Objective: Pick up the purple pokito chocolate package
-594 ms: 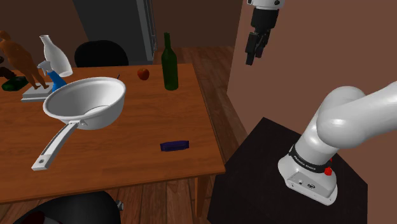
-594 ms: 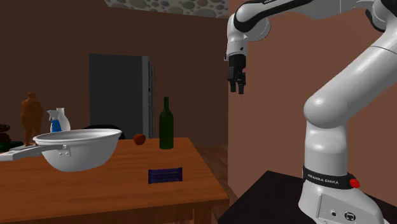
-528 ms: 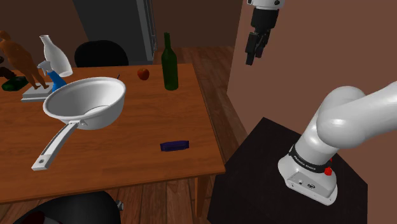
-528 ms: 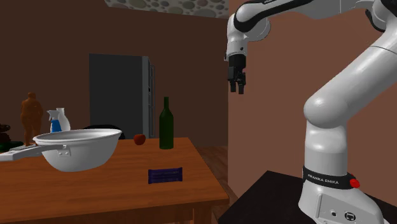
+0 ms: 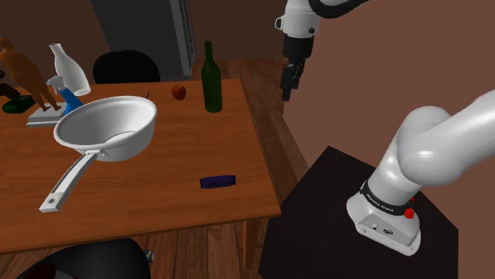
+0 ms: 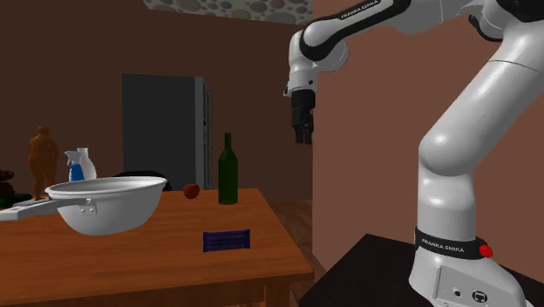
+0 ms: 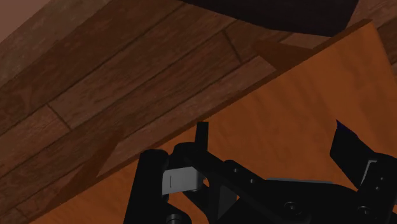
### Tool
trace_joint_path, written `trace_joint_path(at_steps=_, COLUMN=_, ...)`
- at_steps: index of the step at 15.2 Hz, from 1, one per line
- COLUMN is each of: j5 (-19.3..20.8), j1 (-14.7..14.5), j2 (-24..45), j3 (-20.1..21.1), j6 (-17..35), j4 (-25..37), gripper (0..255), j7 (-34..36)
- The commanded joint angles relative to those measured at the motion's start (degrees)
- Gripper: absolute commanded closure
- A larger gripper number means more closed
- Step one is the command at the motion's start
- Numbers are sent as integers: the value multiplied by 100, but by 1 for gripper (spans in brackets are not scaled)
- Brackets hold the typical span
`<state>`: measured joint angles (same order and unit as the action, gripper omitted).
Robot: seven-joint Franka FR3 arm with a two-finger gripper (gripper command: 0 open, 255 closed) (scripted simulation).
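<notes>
The purple chocolate package [image 5: 217,181] lies flat on the wooden table [image 5: 159,198] near its edge on the shoulder view's right. It also shows from the side [image 6: 226,240] on the table [image 6: 131,262] in the second exterior view. My gripper [image 5: 289,85] hangs high in the air past that table edge, well above and behind the package, pointing down. Seen in the second exterior view, the gripper [image 6: 304,135] is above and to the right of the green bottle [image 6: 227,169]. In the wrist view the gripper [image 7: 270,168] is open with nothing between its fingers, over the table's edge [image 7: 305,108].
A large white pan [image 5: 107,127] takes up the table's middle left. A green bottle [image 5: 211,78] and a red apple [image 5: 179,92] stand at the far edge. A spray bottle [image 5: 67,79] and a brown figurine [image 5: 24,75] occupy the far left corner. A brown wall [image 5: 381,63] rises behind the black stand [image 5: 317,214].
The arm swung the gripper toward the shoulder view's left and slightly lower, closer to the table's edge. The package and other things have not moved.
</notes>
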<state>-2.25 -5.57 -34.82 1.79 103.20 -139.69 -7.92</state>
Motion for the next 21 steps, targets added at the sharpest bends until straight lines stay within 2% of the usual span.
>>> trace_joint_path(at_steps=1, j5=-37, j1=-127, j2=312, j3=95, j6=330, j4=-12, gripper=0, j7=-99)
trace_joint_path(at_steps=12, j5=-121, j1=-783, j2=2047, j3=761, j6=1809, j4=245, gripper=0, j7=-416)
trace_joint_path(at_steps=21, j5=221, j1=-1235, j2=3577, j3=1300, j6=2744, j4=809, gripper=0, j7=-476)
